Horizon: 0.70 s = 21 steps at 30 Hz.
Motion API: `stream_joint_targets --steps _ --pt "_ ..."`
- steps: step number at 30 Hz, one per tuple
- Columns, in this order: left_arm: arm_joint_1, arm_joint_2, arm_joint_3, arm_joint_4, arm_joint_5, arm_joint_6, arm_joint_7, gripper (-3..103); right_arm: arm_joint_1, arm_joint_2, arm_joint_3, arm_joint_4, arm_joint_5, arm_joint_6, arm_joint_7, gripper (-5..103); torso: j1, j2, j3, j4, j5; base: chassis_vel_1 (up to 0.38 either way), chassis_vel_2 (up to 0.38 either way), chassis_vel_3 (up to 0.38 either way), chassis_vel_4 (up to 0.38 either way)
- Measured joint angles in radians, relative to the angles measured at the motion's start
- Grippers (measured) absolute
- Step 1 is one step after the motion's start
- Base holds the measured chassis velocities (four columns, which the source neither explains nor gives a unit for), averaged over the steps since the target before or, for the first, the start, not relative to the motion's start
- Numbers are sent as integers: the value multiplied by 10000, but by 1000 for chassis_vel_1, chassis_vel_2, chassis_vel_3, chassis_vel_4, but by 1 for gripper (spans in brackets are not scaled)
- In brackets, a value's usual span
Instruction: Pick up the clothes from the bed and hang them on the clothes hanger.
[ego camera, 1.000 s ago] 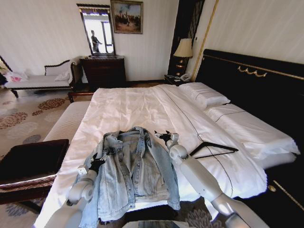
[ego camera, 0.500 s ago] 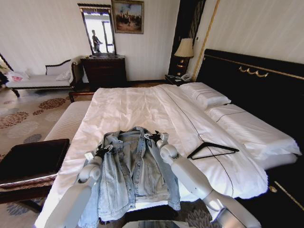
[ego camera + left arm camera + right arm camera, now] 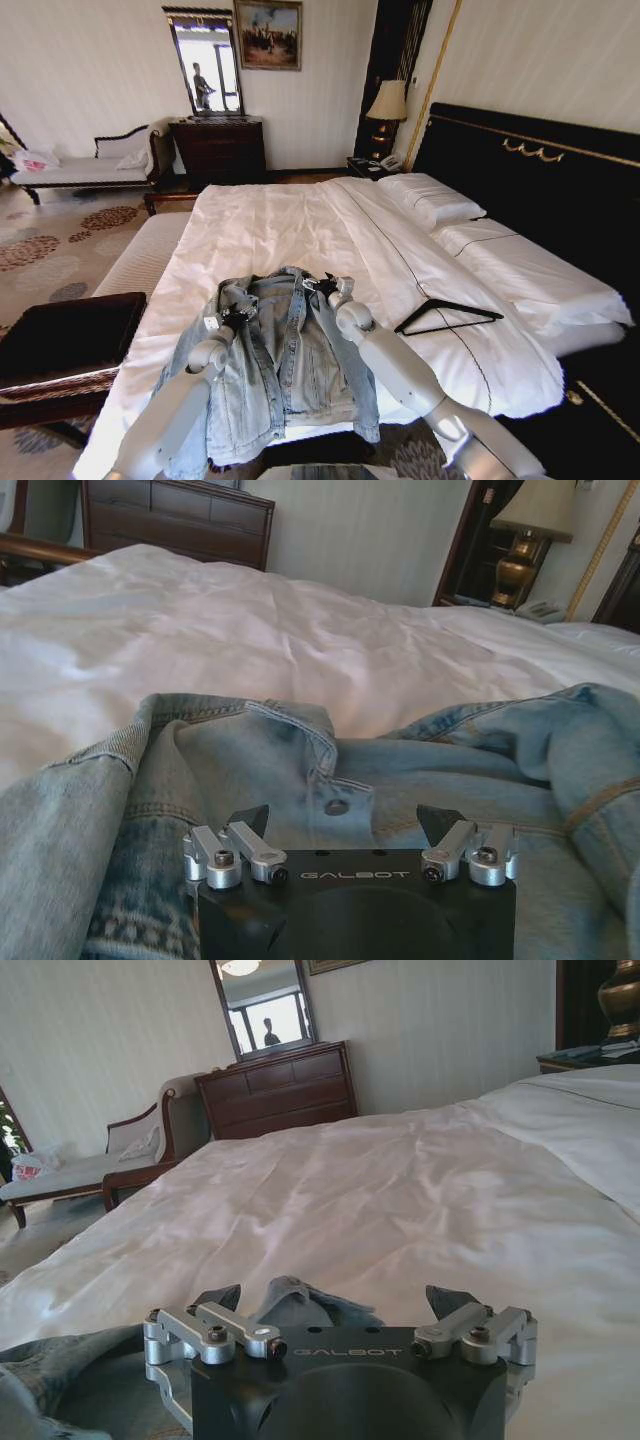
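A light blue denim jacket (image 3: 285, 350) lies spread at the foot of the white bed (image 3: 270, 225), collar toward the far side of the bed. My left gripper (image 3: 233, 315) is over the jacket's left shoulder, open; the left wrist view has its fingers spread (image 3: 343, 818) just above the collar and a metal button on the jacket (image 3: 300, 770). My right gripper (image 3: 330, 286) hangs open at the jacket's right collar edge; a fold of jacket (image 3: 295, 1310) sits between its fingers (image 3: 335, 1297) in the right wrist view. The black clothes hanger (image 3: 445, 315) lies flat on the sheet to the right.
A dark padded bench (image 3: 65, 345) stands left of the bed's foot. Pillows (image 3: 430, 200) and the black headboard (image 3: 540, 170) are at the right. A dresser with mirror (image 3: 215, 145), a lamp (image 3: 387, 105) and a chaise (image 3: 80, 165) stand along the far wall.
Both arms have reached forward over the jacket. The left gripper moved up from the jacket's lower left to its shoulder; the right gripper shifted left onto the collar edge.
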Motion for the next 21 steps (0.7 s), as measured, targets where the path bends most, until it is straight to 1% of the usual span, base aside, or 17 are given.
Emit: stream_joint_targets --steps 2,3,5,8,9,12,19,21 --pt "-254 -66 85 391 194 -89 -2 85 0 35 22 -33 7 0 -1 100 0 -1 0 -1 0 0 0 0 0" --pt "-254 -66 85 391 194 -89 -2 85 0 35 22 -33 7 0 -1 100 0 -1 0 -1 0 0 0 0 0" --pt "-490 -129 185 777 277 -157 32 85 -5 90 25 -37 15 0 2 100 0 0 0 0 1 0 0 0 0" --pt "-811 -272 262 1371 468 -329 288 83 -10 107 19 1 63 -1 13 100 1 -1 0 1 -1 0 0 0 0" --pt "-811 -272 262 1371 468 -329 288 83 -10 107 19 1 63 -1 13 100 1 -1 0 1 -1 0 0 0 0" --pt "-1146 -463 319 1931 523 -463 528 82 0 72 0 36 179 -17 37 100 0 0 0 0 0 0 0 0 0" --pt "-1579 -781 464 2479 717 -658 743 81 99 18 -11 53 334 -45 108 100 0 0 0 1 0 0 0 0 0" --pt "-1774 -892 509 2698 796 -722 786 75 96 6 -4 53 348 -47 115 100 0 0 0 0 0 0 0 0 0"
